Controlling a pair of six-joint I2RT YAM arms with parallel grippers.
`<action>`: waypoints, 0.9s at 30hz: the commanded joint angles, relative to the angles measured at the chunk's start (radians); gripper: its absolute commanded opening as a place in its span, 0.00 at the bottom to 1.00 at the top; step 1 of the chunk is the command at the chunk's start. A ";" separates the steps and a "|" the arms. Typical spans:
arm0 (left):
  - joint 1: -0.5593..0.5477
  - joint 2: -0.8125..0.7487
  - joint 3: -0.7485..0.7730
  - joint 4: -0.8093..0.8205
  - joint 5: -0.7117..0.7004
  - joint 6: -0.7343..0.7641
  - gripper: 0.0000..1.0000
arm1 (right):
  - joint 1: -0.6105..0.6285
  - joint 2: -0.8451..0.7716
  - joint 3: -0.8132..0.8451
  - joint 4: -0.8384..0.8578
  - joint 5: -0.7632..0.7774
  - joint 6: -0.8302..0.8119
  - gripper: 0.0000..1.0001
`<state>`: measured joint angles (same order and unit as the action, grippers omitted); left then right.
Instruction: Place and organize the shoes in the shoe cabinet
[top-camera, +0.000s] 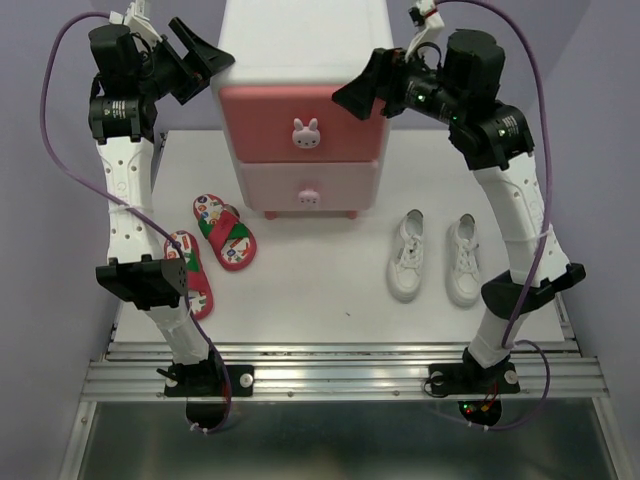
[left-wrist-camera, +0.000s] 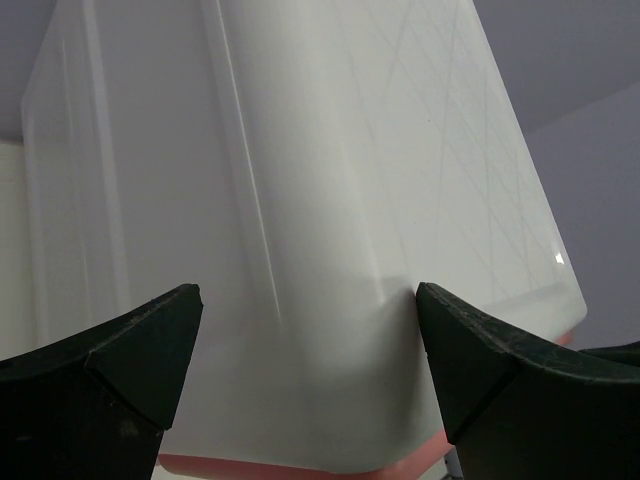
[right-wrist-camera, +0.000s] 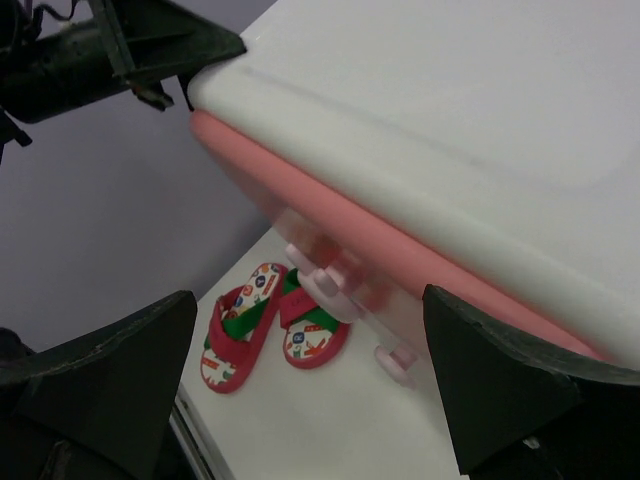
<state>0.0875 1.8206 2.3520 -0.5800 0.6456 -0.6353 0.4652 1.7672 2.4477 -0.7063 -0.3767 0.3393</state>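
Both arms (top-camera: 125, 190) hold their jaws wide apart by the top corners of the cabinet (top-camera: 300, 40), maybe to steady it, while the sandals (top-camera: 225, 232) and sneakers (top-camera: 407, 258) wait on the desk (top-camera: 320, 290).

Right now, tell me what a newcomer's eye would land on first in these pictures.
The pink-and-white cabinet at the back of the table stands out first, both drawers shut. The left gripper and the right gripper hang open at its upper front corners. In front of it, the red sandals lie on the left and the white sneakers sit side by side on the right.
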 joint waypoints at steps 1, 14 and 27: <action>-0.017 0.012 0.026 -0.121 0.002 0.111 0.99 | 0.101 0.008 0.033 -0.059 0.058 -0.091 1.00; -0.063 0.029 -0.020 -0.153 -0.029 0.143 0.98 | 0.421 0.083 0.008 -0.107 0.655 -0.158 1.00; -0.075 0.017 -0.059 -0.181 -0.098 0.155 0.98 | 0.540 0.166 0.001 -0.051 1.161 -0.074 1.00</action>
<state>0.0315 1.8164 2.3459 -0.5842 0.5629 -0.5762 1.0065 1.9446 2.4393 -0.8177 0.6266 0.2298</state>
